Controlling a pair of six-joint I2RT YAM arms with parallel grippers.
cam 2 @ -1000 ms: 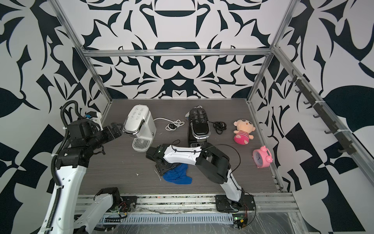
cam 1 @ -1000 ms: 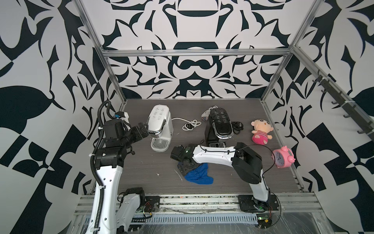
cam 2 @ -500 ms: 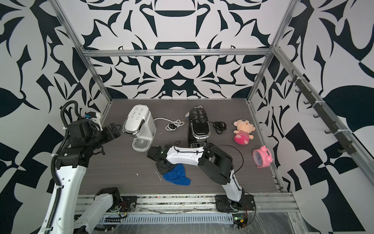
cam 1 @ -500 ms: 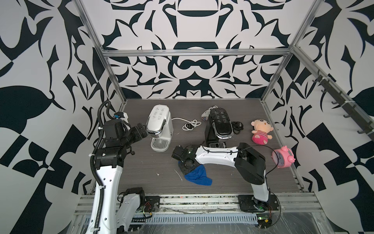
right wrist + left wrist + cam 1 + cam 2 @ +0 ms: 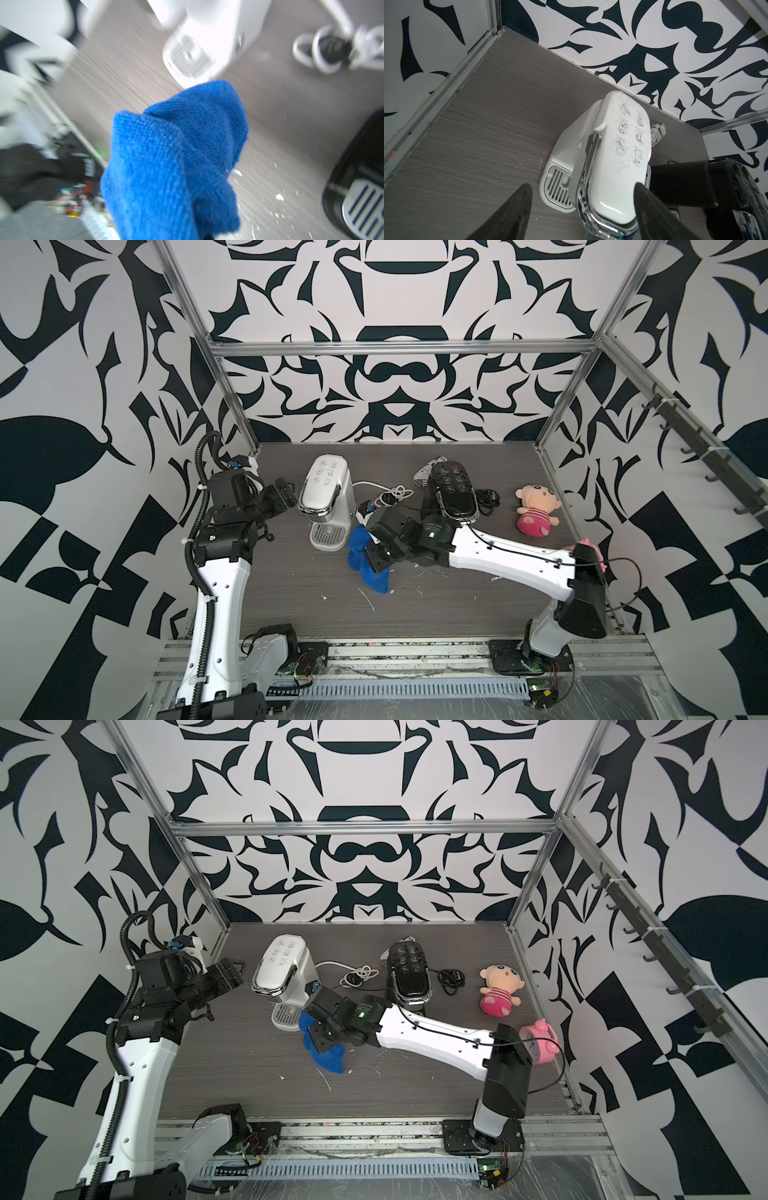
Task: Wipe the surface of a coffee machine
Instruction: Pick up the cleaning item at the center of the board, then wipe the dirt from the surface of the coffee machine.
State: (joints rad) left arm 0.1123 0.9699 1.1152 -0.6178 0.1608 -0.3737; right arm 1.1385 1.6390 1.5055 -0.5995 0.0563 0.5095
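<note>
Both hands pointed at white coffee machine (image 5: 326, 489), left hand (image 5: 286, 494) spread wide, right hand (image 5: 370, 551) clamped on blue cloth (image 5: 358, 543)

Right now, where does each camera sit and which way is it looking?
Top views: high behind the robot, looking down over it at the table.
Left wrist: on the left arm, facing the white coffee machine; open left gripper frames it.
Right wrist: on the right arm, facing the blue cloth in the right gripper.
Shared: both wrist views show its drip tray.
</note>
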